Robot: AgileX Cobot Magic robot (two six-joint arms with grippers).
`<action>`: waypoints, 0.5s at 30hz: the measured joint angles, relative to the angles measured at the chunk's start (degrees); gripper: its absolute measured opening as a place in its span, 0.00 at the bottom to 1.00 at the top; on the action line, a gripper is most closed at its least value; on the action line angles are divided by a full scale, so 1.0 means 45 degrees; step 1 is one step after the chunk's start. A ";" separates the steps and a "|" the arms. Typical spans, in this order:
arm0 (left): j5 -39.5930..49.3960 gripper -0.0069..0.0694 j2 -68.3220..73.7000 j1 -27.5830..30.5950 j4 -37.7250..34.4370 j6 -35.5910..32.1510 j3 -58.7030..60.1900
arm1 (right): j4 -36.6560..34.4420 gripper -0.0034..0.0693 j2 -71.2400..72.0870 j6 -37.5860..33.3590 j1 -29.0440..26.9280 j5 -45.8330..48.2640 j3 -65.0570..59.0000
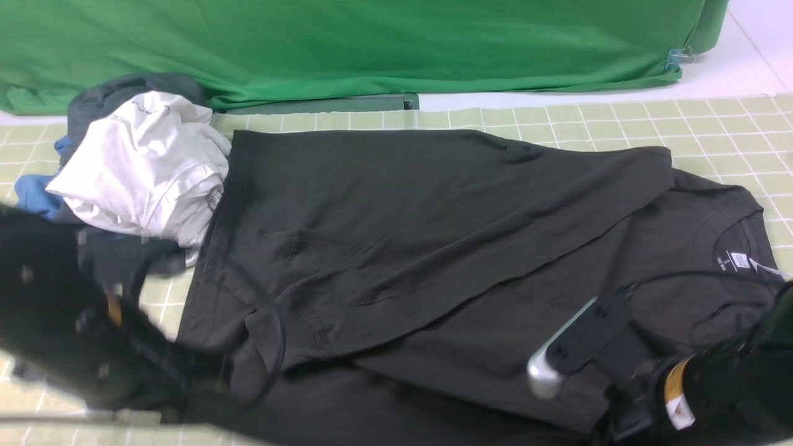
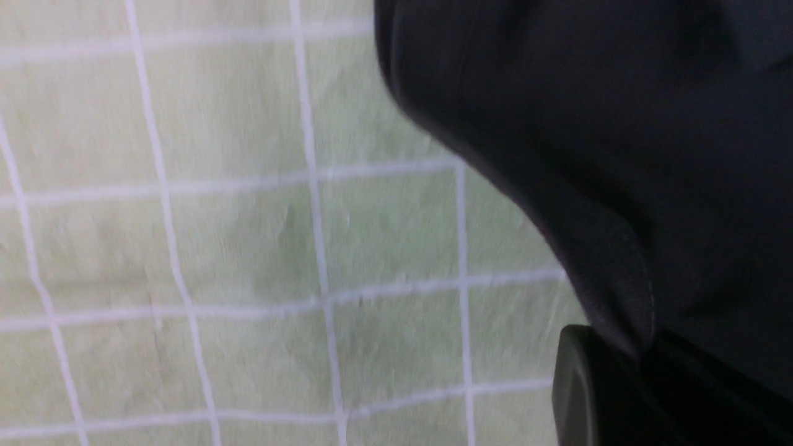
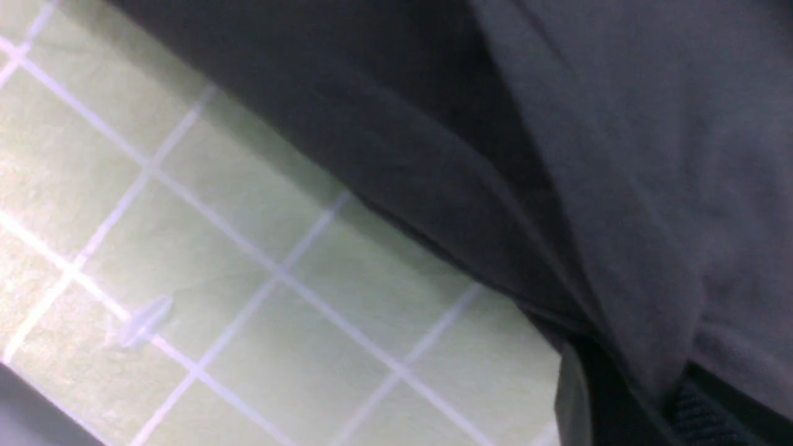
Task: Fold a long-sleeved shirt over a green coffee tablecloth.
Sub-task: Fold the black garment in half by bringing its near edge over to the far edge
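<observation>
The left claw is clenched on a pinched-up edge of the shirt; in its wrist view the dark cloth narrows to a point right at the black finger, with the tablecloth below. In the front view the left arm enters from the lower left corner, low and blurred, reaching the shirt's lower left corner. The right claw is closed on a fold of the same cloth, which bunches between its fingers at the lower right of its wrist view. That arm comes in from the lower right corner, its wrist camera slanting up and left over the shirt below the collar label. The shirt lies spread across the middle of the checked tablecloth, collar to the right, its upper part folded over. A white garment and a blue one are heaped at the upper left, touching the shirt.
</observation>
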State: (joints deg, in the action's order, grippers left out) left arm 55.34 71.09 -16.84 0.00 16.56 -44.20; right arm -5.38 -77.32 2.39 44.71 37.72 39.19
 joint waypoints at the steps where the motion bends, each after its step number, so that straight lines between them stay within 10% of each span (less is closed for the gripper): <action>1: -0.0031 0.14 0.0056 0.0000 0.0150 0.0105 -0.0462 | 0.0052 0.10 0.0011 -0.0217 -0.0412 0.0251 0.0210; 15: -0.0030 0.14 0.4918 0.0579 0.0976 0.0091 -0.7060 | 0.0067 0.10 -0.2493 -0.3405 -0.4473 0.1942 0.5701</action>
State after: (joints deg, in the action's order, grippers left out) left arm 55.21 93.22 -14.23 4.39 16.97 -75.97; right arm -5.08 -88.54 -12.93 24.58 46.46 64.85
